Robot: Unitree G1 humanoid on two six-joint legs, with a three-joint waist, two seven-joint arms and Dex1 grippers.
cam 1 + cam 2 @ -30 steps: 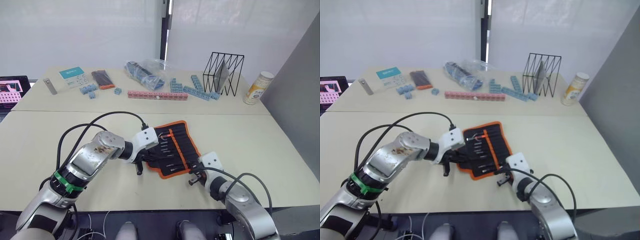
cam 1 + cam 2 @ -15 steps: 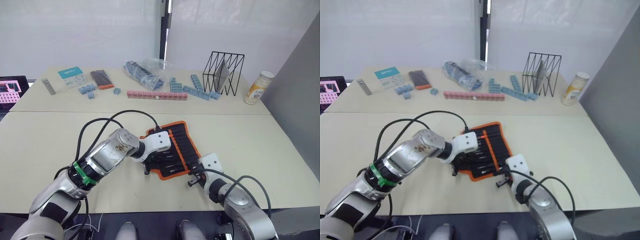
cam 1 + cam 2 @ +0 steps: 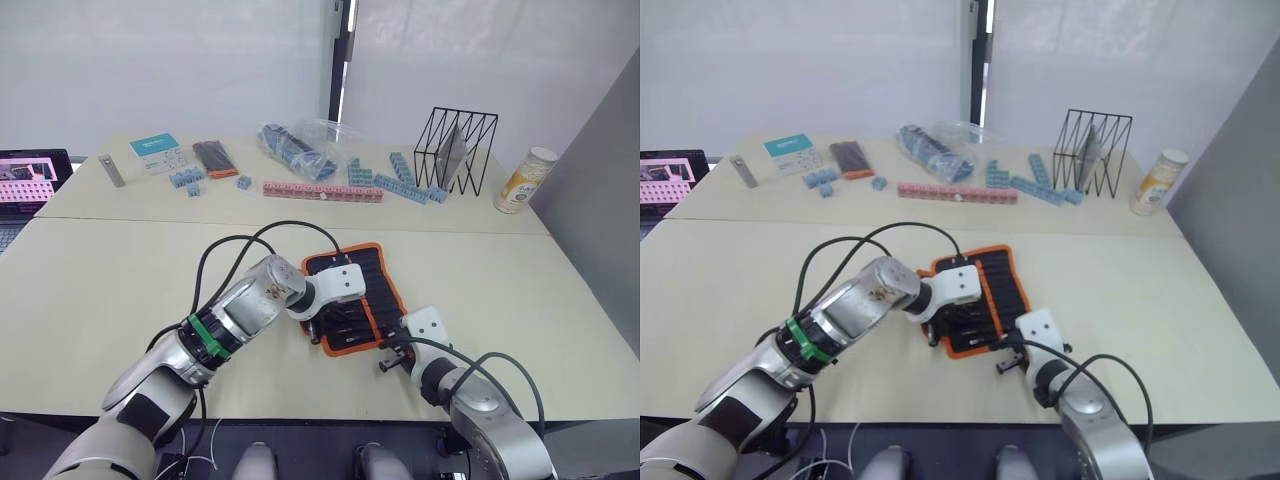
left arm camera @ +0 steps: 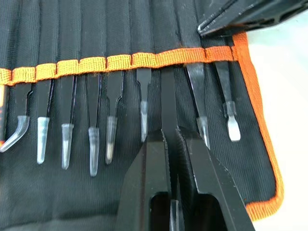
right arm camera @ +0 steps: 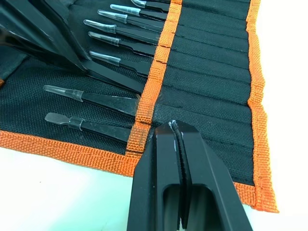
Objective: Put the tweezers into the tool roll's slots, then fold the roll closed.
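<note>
Now the left gripper (image 4: 171, 144), pinched tight on one tweezer (image 4: 168, 96), should slide it straight under the orange band (image 4: 120, 61) of the tool roll (image 3: 385, 290), while the right gripper (image 5: 178, 132), shut on the band's end, holds steady.

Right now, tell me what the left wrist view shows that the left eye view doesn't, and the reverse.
Left wrist view: clear caps on the tips of the tweezers, and the left claw shut on one of them at its slot. Left eye view: the wire rack, can and blocks farther off. Both: the open roll holding tweezers.
</note>
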